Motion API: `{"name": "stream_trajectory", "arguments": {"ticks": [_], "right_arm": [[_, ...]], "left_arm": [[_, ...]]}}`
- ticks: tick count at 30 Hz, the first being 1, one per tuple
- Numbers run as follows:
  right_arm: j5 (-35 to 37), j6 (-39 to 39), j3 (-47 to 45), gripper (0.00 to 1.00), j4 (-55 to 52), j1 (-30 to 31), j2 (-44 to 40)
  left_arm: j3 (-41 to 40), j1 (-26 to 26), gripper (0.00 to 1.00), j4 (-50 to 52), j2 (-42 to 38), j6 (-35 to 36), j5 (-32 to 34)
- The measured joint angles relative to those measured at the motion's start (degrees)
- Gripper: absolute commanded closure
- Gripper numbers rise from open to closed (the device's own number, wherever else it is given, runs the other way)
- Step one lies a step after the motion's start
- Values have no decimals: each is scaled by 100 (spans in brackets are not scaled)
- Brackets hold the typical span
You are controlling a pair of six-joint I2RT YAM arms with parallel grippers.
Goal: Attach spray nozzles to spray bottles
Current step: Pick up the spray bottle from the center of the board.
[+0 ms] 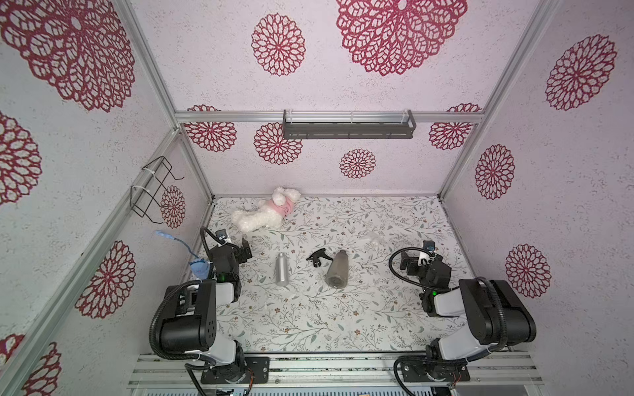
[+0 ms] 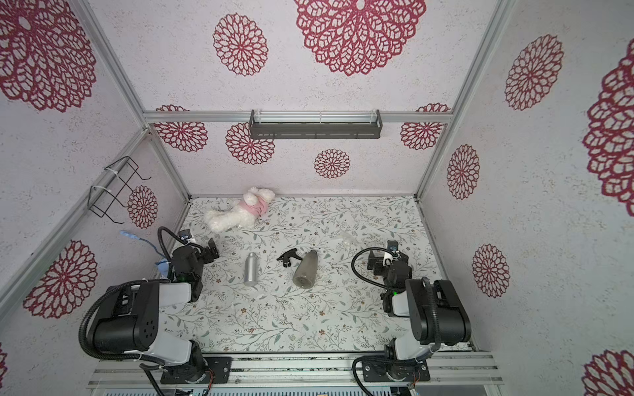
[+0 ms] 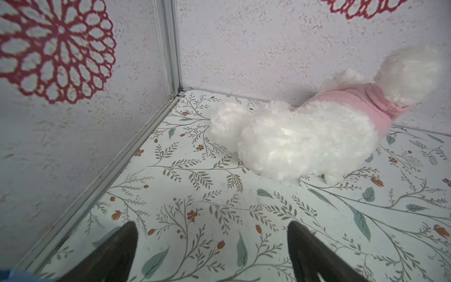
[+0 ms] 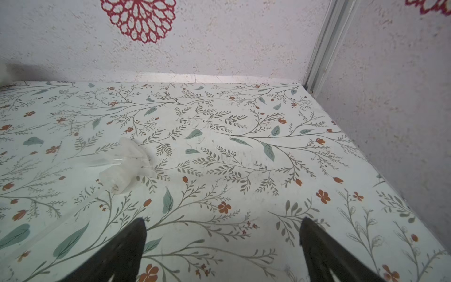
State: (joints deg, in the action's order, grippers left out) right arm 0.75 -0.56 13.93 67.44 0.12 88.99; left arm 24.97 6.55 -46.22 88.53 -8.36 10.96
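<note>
Two bottles and two nozzles are laid out on the floral-patterned tabletop point(image 1: 343, 319), none yet joined. The slim silver aluminium bottle point(image 1: 282, 269) is seen lying left of centre in both top views, its long axis running near to far with the neck at the far end. The wider smoky grey-brown translucent plastic bottle point(image 1: 337, 269) is laid right of centre, likewise neck-far and slightly tilted. The all-black trigger nozzle point(image 1: 318, 257) is found just beside that bottle's neck, on its left. The clear whitish translucent trigger nozzle point(image 1: 374, 239) is set farther back and to the right, well apart from both bottles.

The left gripper point(image 1: 245, 253) is held at the left edge with its jaws spread wide and nothing between them; the silver bottle lies to its right and is judged nearer to this arm. The right gripper point(image 1: 407, 264) is likewise held wide open and empty at the right edge, with the clear nozzle to its far left and the grey-brown bottle to its left.

The clear nozzle point(image 4: 127, 166), faint in the top views, is shown plainly in the right wrist view, lying on its side beyond the black fingers point(image 4: 324, 254). Only a white plush toy in a pink garment point(image 3: 305, 136) is shown by the left wrist view; no bottle is caught there.
</note>
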Motion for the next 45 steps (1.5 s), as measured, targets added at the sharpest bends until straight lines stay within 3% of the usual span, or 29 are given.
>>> {"name": "stream_trajectory", "arguments": {"ticks": [25, 30, 33, 36, 39, 42, 45], "right_arm": [[216, 28, 22, 1, -175, -17, -31], [719, 142, 887, 1, -1945, 28, -697], [1082, 509, 2159, 1, -3716, 149, -1143], [1012, 1386, 3757, 1, -5287, 195, -1349], [476, 2234, 4310, 18, -5724, 138, -1681], [114, 2835, 4642, 25, -6513, 120, -1668], [-20, 3099, 5110, 23, -7390, 297, -1130]], "left_arm": [[17, -13, 3, 118, -57, 28, 11], [754, -149, 3, 1843, -1233, 70, 205], [1519, -334, 3, 2726, -2131, -81, 190], [2763, -466, 3, 3995, -2730, -859, 168], [3751, -457, 3, 4953, -3091, -1790, 151], [3731, -343, 4, 5438, -3539, -2498, -192], [3571, -291, 9, 5956, -3650, -2905, -514]]}}
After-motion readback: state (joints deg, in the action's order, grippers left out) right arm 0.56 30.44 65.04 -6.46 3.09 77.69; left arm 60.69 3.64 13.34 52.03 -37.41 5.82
